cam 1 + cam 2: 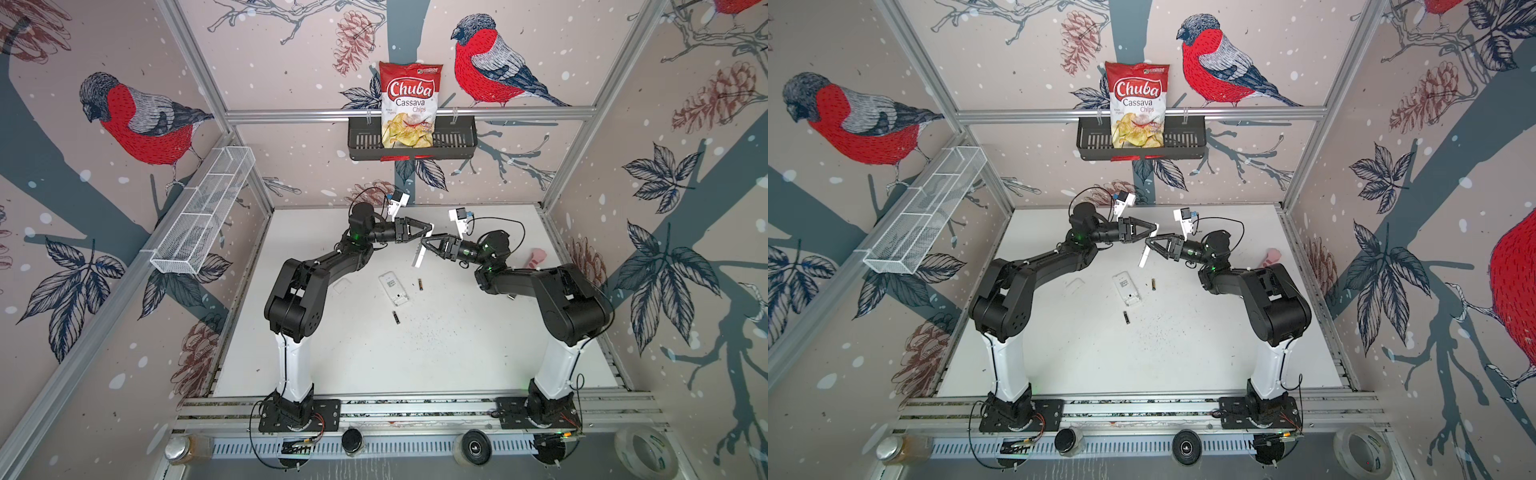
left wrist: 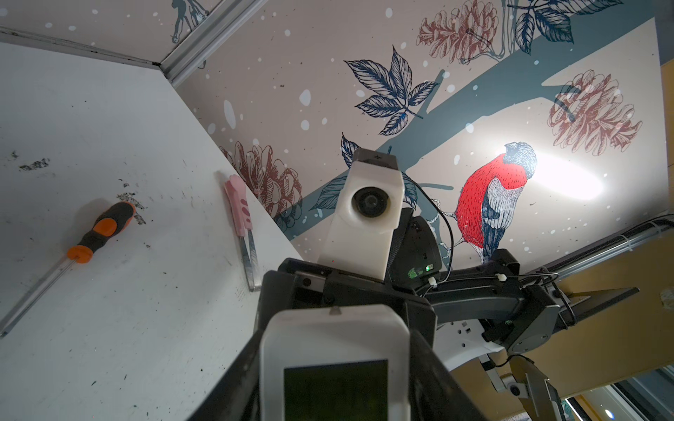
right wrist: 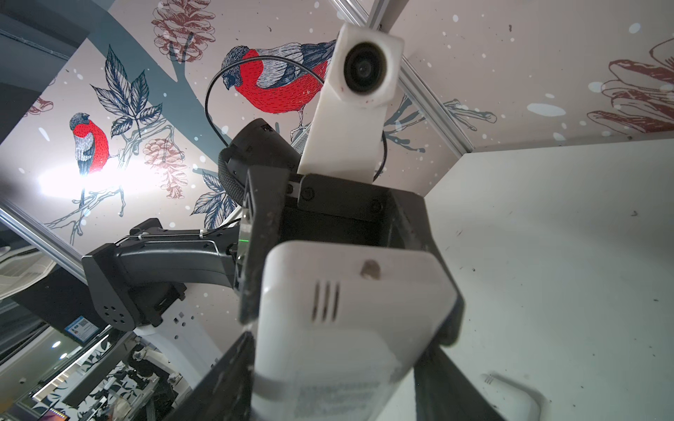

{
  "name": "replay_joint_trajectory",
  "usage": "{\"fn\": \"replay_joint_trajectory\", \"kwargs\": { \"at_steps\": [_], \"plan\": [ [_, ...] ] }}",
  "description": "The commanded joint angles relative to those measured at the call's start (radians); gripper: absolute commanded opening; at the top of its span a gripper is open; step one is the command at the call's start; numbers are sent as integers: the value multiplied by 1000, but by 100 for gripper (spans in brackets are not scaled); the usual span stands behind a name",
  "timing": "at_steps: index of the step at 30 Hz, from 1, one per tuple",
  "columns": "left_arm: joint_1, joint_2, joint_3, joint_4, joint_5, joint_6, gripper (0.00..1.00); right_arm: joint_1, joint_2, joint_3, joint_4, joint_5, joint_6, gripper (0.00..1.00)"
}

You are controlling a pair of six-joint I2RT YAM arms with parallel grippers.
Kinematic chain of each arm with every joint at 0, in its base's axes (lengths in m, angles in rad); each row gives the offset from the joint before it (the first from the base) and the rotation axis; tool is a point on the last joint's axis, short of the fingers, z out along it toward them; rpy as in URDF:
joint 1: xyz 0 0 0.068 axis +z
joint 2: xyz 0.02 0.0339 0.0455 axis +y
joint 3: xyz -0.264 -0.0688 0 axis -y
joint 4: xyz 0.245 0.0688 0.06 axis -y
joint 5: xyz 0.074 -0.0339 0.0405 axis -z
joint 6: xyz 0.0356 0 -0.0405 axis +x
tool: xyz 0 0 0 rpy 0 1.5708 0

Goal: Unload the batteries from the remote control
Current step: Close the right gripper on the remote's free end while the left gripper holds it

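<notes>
- Two grippers are meeting above the rear middle of the surface (image 1: 457, 353), both at one white held remote (image 1: 418, 257), which is hanging tilted with its free end pointing down.
- The left gripper (image 1: 430, 227) is clasping the held remote near its upper end. In the left wrist view its dark fingers (image 2: 239, 381) are lying flush against both long edges. The frame is cutting the remote off across its dark screen.
- The right gripper (image 1: 423, 243) is standing partly open with a finger on either side of the held remote. In the right wrist view those fingers (image 3: 448, 393) are blurring close to the lens, so I cannot tell whether they are pressing or only flanking it.
- The held remote's back is facing the right wrist camera, showing three slots and a smeared label. Its battery bay is falling outside that frame.
- Two batteries are lying loose on the surface: the first battery (image 1: 420, 284) just beside the lying remote (image 1: 393, 288), and the second battery (image 1: 396, 318) nearer the front.
- The lying remote is resting back up, too small for me to read its bay.
- A pale flat piece (image 1: 343, 286) is nearly vanishing against the white surface.
- The orange-handled screwdriver (image 2: 98, 233) is showing only in the left wrist view, with its shaft running off the frame edge.
- A pink-handled tool (image 2: 239, 204) is lying by the wall, its metal end passing behind the right arm.
</notes>
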Motion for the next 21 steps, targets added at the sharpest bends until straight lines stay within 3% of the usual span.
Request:
{"fn": "replay_joint_trajectory", "kwargs": {
  "at_steps": [1, 18, 21],
  "plan": [
    [3, 13, 9, 116, 37, -53, 48, 1, 3, 9, 58, -2, 23, 64],
    [16, 32, 3, 169, 46, -85, 48, 5, 15, 26, 60, 11, 33, 41],
    [18, 33, 1, 167, 40, -76, 52, 5, 15, 29, 59, 9, 35, 39]
  ]
}}
